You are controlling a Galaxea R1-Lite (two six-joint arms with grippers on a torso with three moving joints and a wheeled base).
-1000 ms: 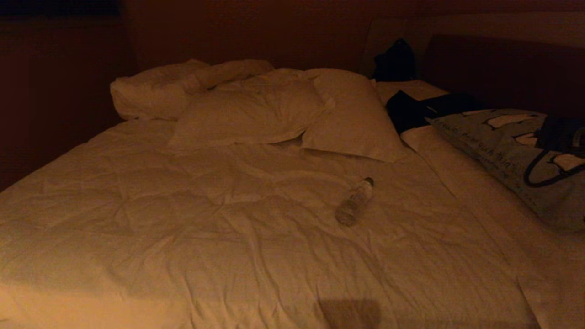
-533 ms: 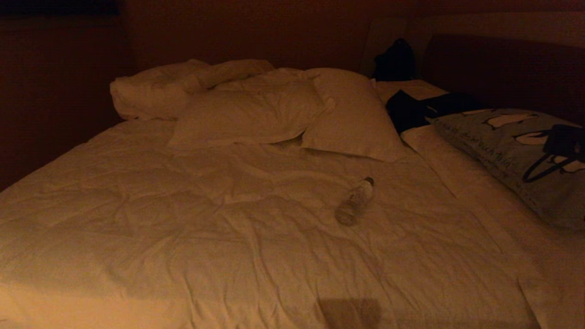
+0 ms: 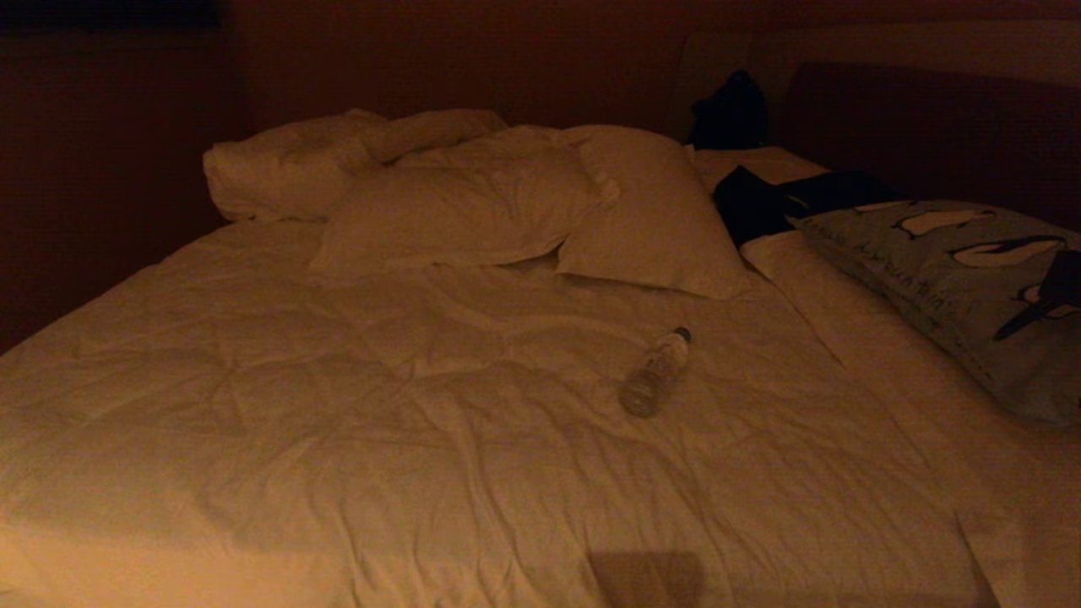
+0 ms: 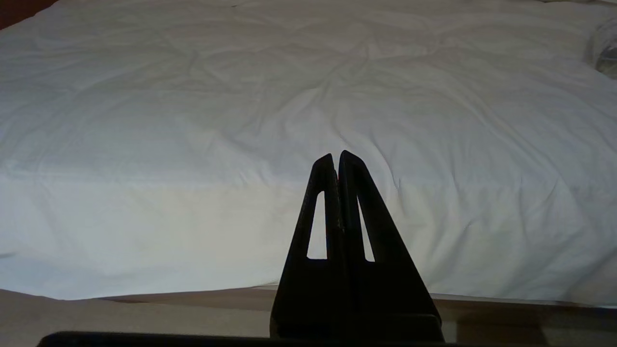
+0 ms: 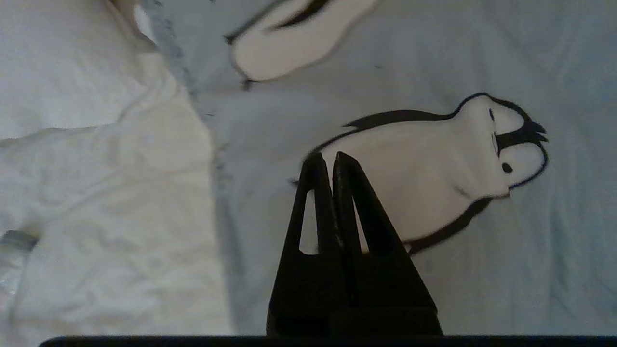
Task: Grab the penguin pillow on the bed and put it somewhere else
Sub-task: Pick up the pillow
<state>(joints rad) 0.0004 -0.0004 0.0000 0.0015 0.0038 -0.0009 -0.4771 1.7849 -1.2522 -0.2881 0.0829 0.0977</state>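
Note:
The penguin pillow point(image 3: 937, 253) is grey-blue with black-and-white penguins and lies flat at the right side of the bed point(image 3: 338, 405). In the head view only a dark part of my right arm point(image 3: 1066, 279) shows, over the pillow at the right edge. In the right wrist view my right gripper point(image 5: 328, 156) is shut and empty, hovering over a printed penguin on the pillow point(image 5: 482, 279), near its flanged edge beside the white duvet point(image 5: 96, 193). My left gripper point(image 4: 336, 155) is shut and parked low before the bed's near edge point(image 4: 193, 120).
A clear plastic bottle point(image 3: 654, 373) lies on the duvet mid-bed. Plain white pillows point(image 3: 473, 207) are heaped at the far end. A dark cloth point(image 3: 764, 203) lies by the penguin pillow's far corner, and a dark bag point(image 3: 730, 110) stands behind it.
In the head view my right arm has slid to the right over the penguin pillow, so less of it shows at the frame's edge. The pillow and the bottle have stayed put.

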